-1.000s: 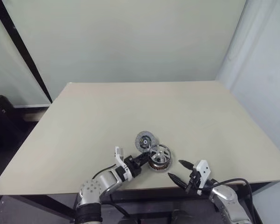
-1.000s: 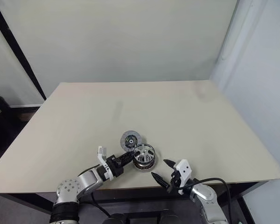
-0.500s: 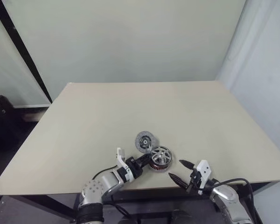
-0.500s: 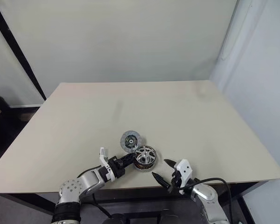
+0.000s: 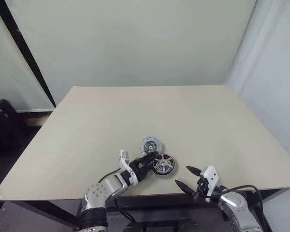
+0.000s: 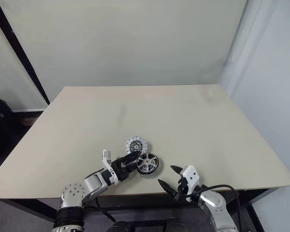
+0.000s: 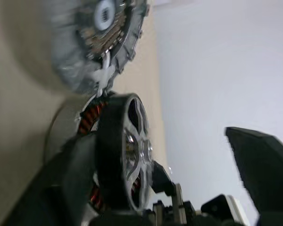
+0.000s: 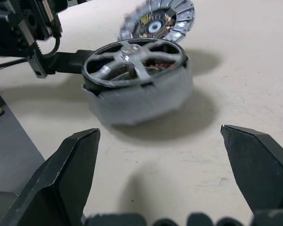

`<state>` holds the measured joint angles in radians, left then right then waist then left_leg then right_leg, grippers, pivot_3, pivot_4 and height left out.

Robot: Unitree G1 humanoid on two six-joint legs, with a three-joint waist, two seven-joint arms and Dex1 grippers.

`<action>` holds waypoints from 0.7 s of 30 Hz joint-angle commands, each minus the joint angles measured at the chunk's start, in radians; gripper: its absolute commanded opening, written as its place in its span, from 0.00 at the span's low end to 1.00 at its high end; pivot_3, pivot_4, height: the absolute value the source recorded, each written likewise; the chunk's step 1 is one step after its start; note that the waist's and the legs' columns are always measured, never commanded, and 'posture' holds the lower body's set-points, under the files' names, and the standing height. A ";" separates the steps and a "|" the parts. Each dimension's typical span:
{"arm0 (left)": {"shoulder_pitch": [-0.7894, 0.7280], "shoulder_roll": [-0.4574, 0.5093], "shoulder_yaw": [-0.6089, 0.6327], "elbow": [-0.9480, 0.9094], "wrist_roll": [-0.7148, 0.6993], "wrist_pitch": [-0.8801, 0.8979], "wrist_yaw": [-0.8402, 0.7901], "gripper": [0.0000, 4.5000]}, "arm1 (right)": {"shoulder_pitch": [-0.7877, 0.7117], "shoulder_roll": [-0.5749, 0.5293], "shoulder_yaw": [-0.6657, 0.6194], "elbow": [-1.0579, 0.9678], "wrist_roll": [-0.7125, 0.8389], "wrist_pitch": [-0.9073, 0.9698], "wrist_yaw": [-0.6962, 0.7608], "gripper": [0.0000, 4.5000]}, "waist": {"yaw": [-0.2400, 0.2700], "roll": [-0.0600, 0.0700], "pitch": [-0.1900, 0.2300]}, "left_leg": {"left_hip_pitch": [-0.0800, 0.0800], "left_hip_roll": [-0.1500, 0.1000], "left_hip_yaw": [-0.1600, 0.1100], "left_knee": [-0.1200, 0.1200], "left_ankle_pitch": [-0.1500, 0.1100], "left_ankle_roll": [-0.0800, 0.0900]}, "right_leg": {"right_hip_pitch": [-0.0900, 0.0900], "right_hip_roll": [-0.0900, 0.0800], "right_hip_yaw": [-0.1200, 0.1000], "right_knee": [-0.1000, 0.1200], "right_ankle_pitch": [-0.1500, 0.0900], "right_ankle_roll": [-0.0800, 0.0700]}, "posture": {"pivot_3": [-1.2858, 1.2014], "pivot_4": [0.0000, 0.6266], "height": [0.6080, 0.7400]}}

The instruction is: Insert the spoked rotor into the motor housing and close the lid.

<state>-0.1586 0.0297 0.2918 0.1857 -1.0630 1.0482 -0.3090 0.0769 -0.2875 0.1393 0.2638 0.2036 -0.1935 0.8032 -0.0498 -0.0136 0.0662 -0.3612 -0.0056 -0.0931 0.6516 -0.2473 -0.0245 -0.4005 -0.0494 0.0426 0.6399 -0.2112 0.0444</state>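
Two grippers sit at the table's [image 5: 87,125] near edge. Nearest, the right gripper [image 5: 185,177] hangs with its fingers [image 8: 254,165] spread wide apart and nothing between them. Just past those fingertips, the rotor [image 5: 163,165] sits in the housing [image 8: 141,101]. The left gripper [image 5: 146,160] has its fingers parted beside the rotor's rim. Beyond the left fingertips, the lid [image 5: 150,145] sits tilted on the table, just beside the housing.
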 commanded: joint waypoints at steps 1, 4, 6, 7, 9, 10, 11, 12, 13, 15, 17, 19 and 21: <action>-0.011 0.013 -0.012 -0.084 0.008 0.011 0.022 0.99 | -0.014 0.001 -0.024 -0.016 0.004 -0.017 -0.018 1.00 | 0.000 0.000 0.000 | 0.000 0.000 0.000 0.000 0.000 0.000 | 0.000 0.000 0.000 0.000 0.000 0.000 | 0.52 0.00 1.00; -0.020 0.018 -0.010 -0.147 -0.015 0.028 0.040 0.99 | -0.017 0.001 -0.032 -0.013 0.006 -0.020 -0.031 1.00 | 0.000 0.000 0.000 | -0.001 0.000 0.000 0.000 0.000 0.000 | -0.001 0.000 0.000 0.000 0.000 0.000 | 0.52 0.00 1.00; -0.025 0.031 -0.025 -0.193 -0.014 0.043 0.045 0.99 | -0.019 0.001 -0.039 -0.010 0.003 -0.026 -0.045 1.00 | 0.000 0.000 0.000 | -0.001 0.000 0.000 0.000 0.000 0.000 | -0.001 0.000 0.000 0.000 0.000 0.000 | 0.52 0.00 1.00; -0.027 0.041 -0.037 -0.221 -0.011 0.052 0.044 0.99 | -0.023 0.002 -0.046 -0.007 0.000 -0.031 -0.057 1.00 | 0.000 0.000 0.000 | -0.001 0.000 0.000 -0.001 0.000 0.000 | -0.001 0.000 0.000 0.000 0.000 0.000 | 0.52 0.00 1.00; -0.024 0.072 -0.064 -0.277 0.003 0.057 0.030 0.99 | -0.034 0.002 -0.061 -0.006 -0.011 -0.044 -0.090 1.00 | 0.000 0.000 0.000 | -0.001 0.000 0.000 -0.002 0.000 0.000 | -0.002 0.000 0.000 0.000 0.000 0.000 | 0.52 0.00 1.00; -0.020 0.093 -0.077 -0.305 0.020 0.044 0.017 0.99 | -0.039 0.002 -0.067 -0.017 -0.016 -0.046 -0.107 1.00 | 0.000 0.000 0.000 | -0.001 0.000 0.000 -0.002 0.000 0.000 | -0.002 0.000 0.000 0.000 0.000 0.000 | 0.52 0.00 1.00; -0.013 0.118 -0.092 -0.331 0.046 0.021 -0.003 0.99 | -0.043 0.003 -0.070 -0.039 -0.017 -0.036 -0.120 1.00 | 0.000 0.000 0.000 | -0.001 0.000 0.000 -0.003 0.000 0.000 | -0.002 0.000 0.001 0.000 0.000 0.000 | 0.52 0.00 1.00; -0.006 0.145 -0.105 -0.355 0.072 -0.010 -0.032 0.99 | -0.047 0.007 -0.070 -0.071 -0.012 -0.017 -0.131 1.00 | 0.000 0.000 0.000 | -0.001 0.000 0.000 -0.003 0.000 0.000 | -0.002 0.000 0.001 0.000 0.000 0.000 | 0.52 0.00 1.00; 0.001 0.168 -0.114 -0.371 0.094 -0.036 -0.056 0.99 | -0.051 0.011 -0.068 -0.100 -0.008 0.003 -0.141 1.00 | 0.000 0.000 0.000 | -0.001 0.000 0.000 -0.003 0.000 0.000 | -0.003 0.000 0.001 0.001 0.000 0.000 | 0.52 0.00 1.00; 0.021 0.223 -0.136 -0.394 0.161 -0.130 -0.139 1.00 | -0.065 0.025 -0.049 -0.175 -0.002 0.076 -0.164 0.96 | 0.000 0.001 0.000 | -0.001 0.000 0.000 -0.005 0.000 0.000 | -0.004 0.001 0.001 0.001 0.000 0.000 | 0.52 0.00 1.00; 0.035 0.268 -0.152 -0.396 0.213 -0.194 -0.191 1.00 | -0.082 0.035 -0.022 -0.234 -0.006 0.148 -0.171 0.87 | 0.000 0.002 0.000 | 0.000 0.001 0.001 -0.006 0.000 0.000 | -0.005 0.001 0.002 0.001 0.000 0.000 | 0.52 0.00 1.00; 0.043 0.287 -0.146 -0.383 0.241 -0.248 -0.222 1.00 | -0.108 0.040 0.013 -0.260 -0.032 0.205 -0.178 0.71 | 0.000 0.002 0.000 | -0.001 0.001 0.001 -0.006 0.000 0.000 | -0.005 0.001 0.002 0.001 0.000 0.000 | 0.52 0.00 1.00; 0.049 0.305 -0.147 -0.375 0.270 -0.288 -0.249 1.00 | -0.139 0.051 0.043 -0.258 -0.062 0.242 -0.197 0.55 | 0.001 0.002 0.000 | -0.001 0.000 0.001 -0.006 0.000 0.000 | -0.005 0.001 0.002 0.001 0.000 0.000 | 0.52 0.00 1.00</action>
<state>-0.1019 0.3232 0.1422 -0.1712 -0.8126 0.8070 -0.5264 -0.0420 -0.2423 0.1722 0.0447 0.1584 0.0221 0.6247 -0.0492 -0.0115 0.0660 -0.3622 -0.0053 -0.0921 0.6461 -0.2470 -0.0241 -0.4051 -0.0487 0.0445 0.6404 -0.2111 0.0441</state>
